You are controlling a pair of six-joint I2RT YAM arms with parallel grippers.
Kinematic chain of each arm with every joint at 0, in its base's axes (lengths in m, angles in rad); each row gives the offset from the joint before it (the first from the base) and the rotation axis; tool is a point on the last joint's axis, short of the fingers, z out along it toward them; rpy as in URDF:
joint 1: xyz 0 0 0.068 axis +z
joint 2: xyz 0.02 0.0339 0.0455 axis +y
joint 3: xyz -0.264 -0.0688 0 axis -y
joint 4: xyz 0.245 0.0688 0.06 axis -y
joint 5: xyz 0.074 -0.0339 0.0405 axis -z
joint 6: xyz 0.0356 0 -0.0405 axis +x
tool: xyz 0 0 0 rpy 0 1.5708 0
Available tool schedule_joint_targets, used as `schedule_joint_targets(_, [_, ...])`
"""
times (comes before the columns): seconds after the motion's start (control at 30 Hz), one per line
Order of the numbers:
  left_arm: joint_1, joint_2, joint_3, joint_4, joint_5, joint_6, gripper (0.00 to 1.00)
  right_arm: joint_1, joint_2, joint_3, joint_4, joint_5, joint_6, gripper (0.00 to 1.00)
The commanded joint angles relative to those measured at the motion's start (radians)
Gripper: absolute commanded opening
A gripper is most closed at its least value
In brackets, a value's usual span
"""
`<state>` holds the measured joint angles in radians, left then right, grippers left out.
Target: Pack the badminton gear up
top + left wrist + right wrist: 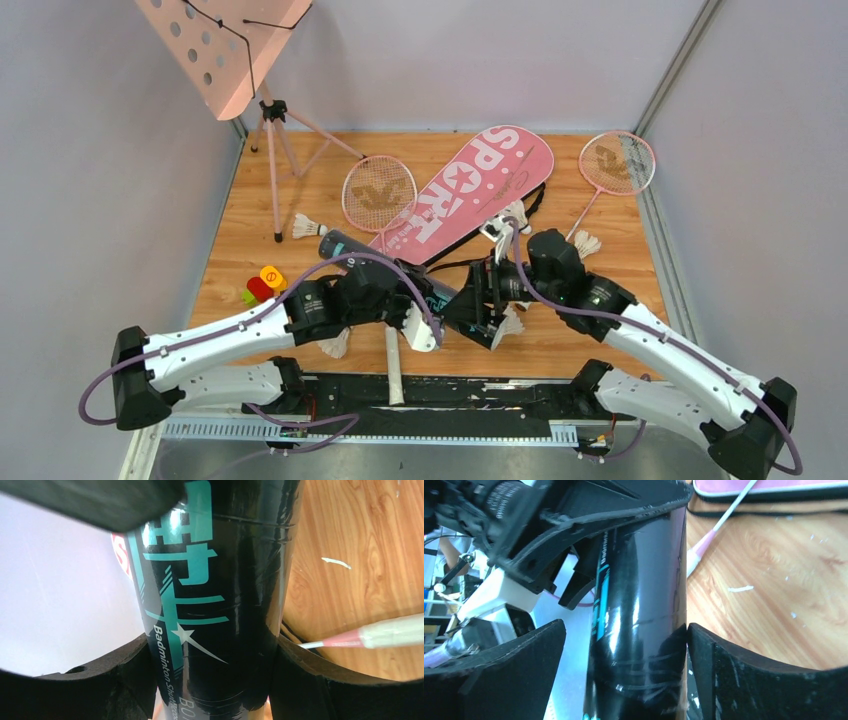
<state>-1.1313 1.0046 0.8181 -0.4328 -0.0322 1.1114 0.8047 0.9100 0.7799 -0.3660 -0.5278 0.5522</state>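
Bright light, glare on black tube

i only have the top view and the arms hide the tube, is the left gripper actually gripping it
observer: yes. the left wrist view shows the left gripper with both fingers pressed against the sides of the tube.
operator: and the right one, same
observer: no. in the right wrist view the right gripper straddles the tube, but only one finger touches it. there is a visible gap between the other finger and the tube.
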Motion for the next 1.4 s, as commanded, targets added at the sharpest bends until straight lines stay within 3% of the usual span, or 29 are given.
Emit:
schedule_joint_targets(0.0, [-0.002,-0.049,0.06,-0.045,-0.051,-0.197,0.47,0.004,-0.093,0.058,0.098,0.101,0.034,0.99])
schedule_joint_targets(0.17, [-0.003,-0.124,0.041,-0.088,-0.113,-0.387,0.42,0.004,-0.217,0.036,0.098,0.243,0.084,1.0])
schedule_joint_targets(0.3, [-0.003,-0.182,0.034,-0.185,-0.113,-0.527,0.43,0.004,-0.328,-0.012,0.098,0.328,0.121,0.94])
schedule_joint_targets(0.37, [-0.002,-0.203,0.017,-0.208,-0.13,-0.589,0.43,0.004,-0.359,-0.035,0.104,0.347,0.126,0.86])
schedule_joint_targets(0.47, [-0.002,-0.236,-0.005,-0.215,-0.174,-0.646,0.42,0.004,-0.374,-0.058,0.119,0.332,0.122,0.65])
schedule_joint_targets(0.6, [-0.003,-0.282,-0.043,-0.188,-0.233,-0.667,0.42,0.004,-0.349,-0.07,0.155,0.255,0.102,0.48])
schedule_joint_targets(0.73, [-0.002,-0.307,-0.068,-0.169,-0.271,-0.669,0.43,0.004,-0.319,-0.07,0.204,0.183,0.08,0.39])
schedule_joint_targets(1.1, [-0.002,-0.311,-0.081,-0.172,-0.268,-0.664,0.42,0.004,-0.206,-0.091,0.334,0.063,0.066,0.33])
schedule_joint_targets(1.27, [-0.003,-0.32,-0.084,-0.172,-0.259,-0.663,0.42,0.004,-0.18,-0.094,0.346,0.068,0.063,0.26])
schedule_joint_targets(1.37, [-0.002,-0.321,-0.086,-0.171,-0.256,-0.661,0.42,0.004,-0.178,-0.098,0.355,0.059,0.06,0.17])
